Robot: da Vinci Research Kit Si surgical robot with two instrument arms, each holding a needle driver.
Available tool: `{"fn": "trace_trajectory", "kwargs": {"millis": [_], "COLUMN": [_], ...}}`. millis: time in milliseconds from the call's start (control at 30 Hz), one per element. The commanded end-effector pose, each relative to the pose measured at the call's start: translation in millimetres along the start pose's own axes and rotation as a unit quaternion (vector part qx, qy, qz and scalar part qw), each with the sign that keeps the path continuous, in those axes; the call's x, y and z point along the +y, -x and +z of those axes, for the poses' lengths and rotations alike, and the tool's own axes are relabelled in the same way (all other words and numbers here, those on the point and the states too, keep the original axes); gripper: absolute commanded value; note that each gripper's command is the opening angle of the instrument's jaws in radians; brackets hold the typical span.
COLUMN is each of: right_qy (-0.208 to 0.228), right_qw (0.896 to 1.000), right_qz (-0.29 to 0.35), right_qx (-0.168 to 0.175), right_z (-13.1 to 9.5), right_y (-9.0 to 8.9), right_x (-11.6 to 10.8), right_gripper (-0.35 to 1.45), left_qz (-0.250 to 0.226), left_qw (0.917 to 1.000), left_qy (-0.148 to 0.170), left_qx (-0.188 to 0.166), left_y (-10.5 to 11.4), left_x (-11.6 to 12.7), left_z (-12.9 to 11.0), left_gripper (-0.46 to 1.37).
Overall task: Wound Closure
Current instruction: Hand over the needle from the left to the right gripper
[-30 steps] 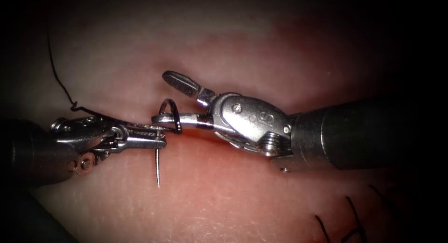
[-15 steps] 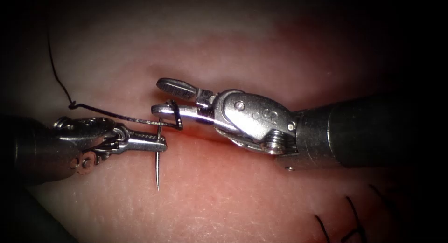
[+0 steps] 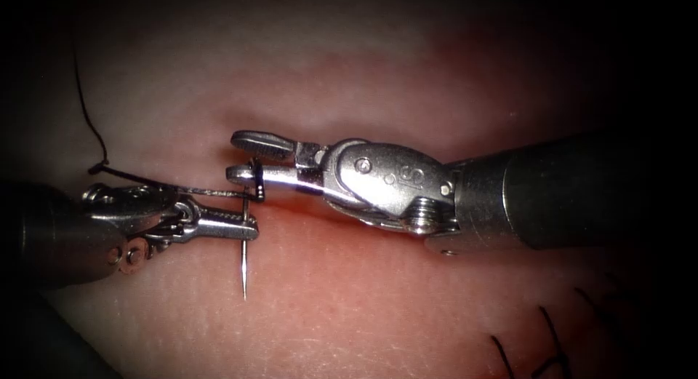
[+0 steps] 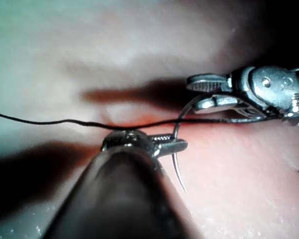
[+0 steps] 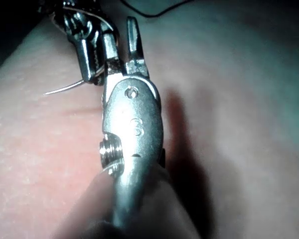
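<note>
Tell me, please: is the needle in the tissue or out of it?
Out. The needle is held by the left tool, its bare tip free above the tissue. The open right tool has jaws around its other end.

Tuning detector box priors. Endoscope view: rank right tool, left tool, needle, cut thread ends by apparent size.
1. Right tool, jaws open around the needle's rear; wrist and shaft span the most.
2. Left tool, shut on the needle mid-curve; partly cropped at the edge, so unsure.
3. Needle, clear of the tissue.
4. Cut thread ends.

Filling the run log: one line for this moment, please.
left tool: shut on needle mid-curve | right tool: open, empty | needle: outside tissue
</note>
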Motion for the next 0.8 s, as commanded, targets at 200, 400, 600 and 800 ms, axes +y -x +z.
{"fn": "trace_trajectory", "kwargs": {"millis": [200,400,600,800], "right_qy": [0.0,0.0,0.001,0.002], "right_qw": [1.0,1.0,1.0,1.0], "right_qz": [-0.003,-0.007,-0.01,-0.014], "right_qx": [0.0,0.0,0.001,0.001], "right_z": [0.0,0.2,0.3,0.4], "right_y": [-0.1,-0.1,-0.2,-0.2], "right_x": [-0.2,-0.4,-0.9,-0.8], "right_gripper": [0.82,1.08,1.19,1.1], "left_qz": [0.0,-0.004,-0.004,-0.004], "left_qw": [1.0,1.0,1.0,1.0], "left_qy": [0.007,0.009,0.006,0.006], "left_qx": [0.0,-0.001,-0.001,-0.001], "left_y": [-0.1,-0.2,-0.4,-0.3], "left_x": [0.0,0.0,0.0,0.0], "left_z": [0.0,0.0,-0.1,-0.1], "left_gripper": [-0.35,-0.35,-0.35,-0.35]}}
